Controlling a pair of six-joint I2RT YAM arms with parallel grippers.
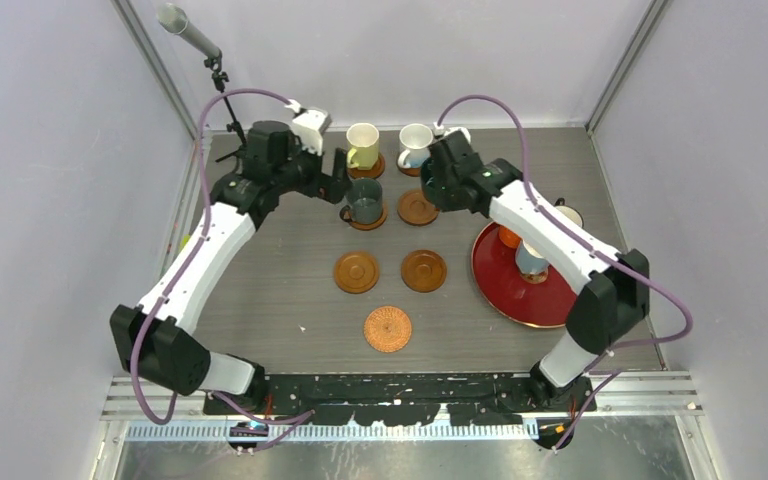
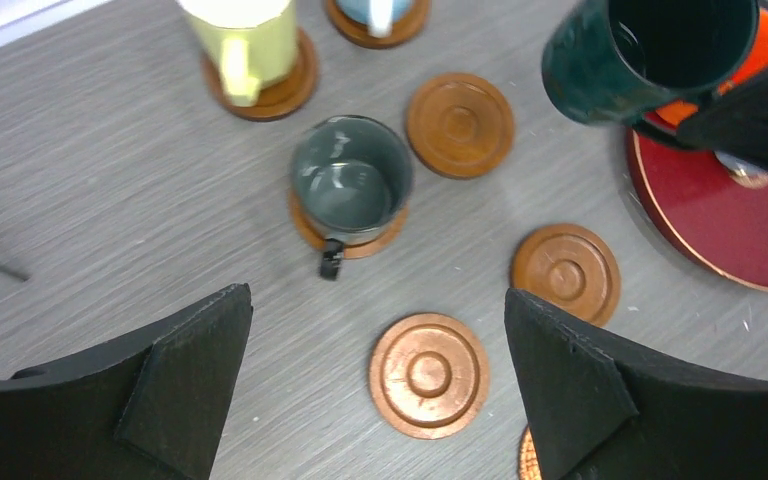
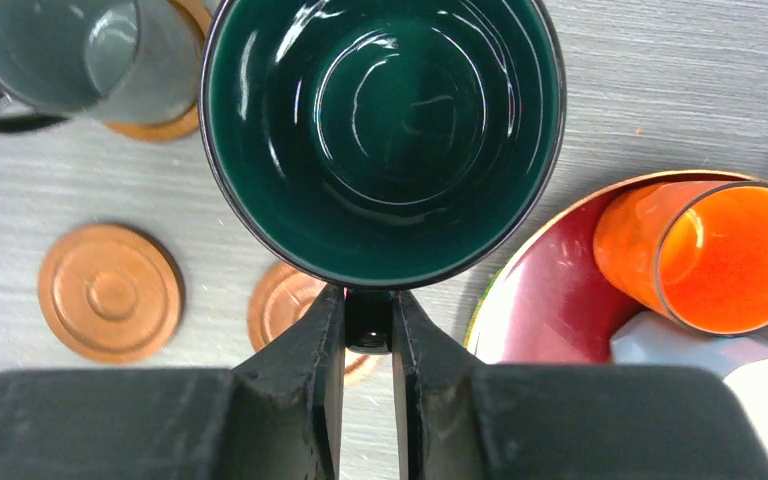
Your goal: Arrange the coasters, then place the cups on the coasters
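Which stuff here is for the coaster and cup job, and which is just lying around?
For the job: yellow mug, white mug, grey-teal mug, dark green mug in the right gripper, orange mug, empty wooden coasters, woven coaster.
Just lying about: red tray, microphone stand.

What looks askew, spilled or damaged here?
Nothing stands out. The yellow mug, white mug and grey mug stand upright on coasters; the right gripper holds the dark green mug by its handle. No spill or damage.
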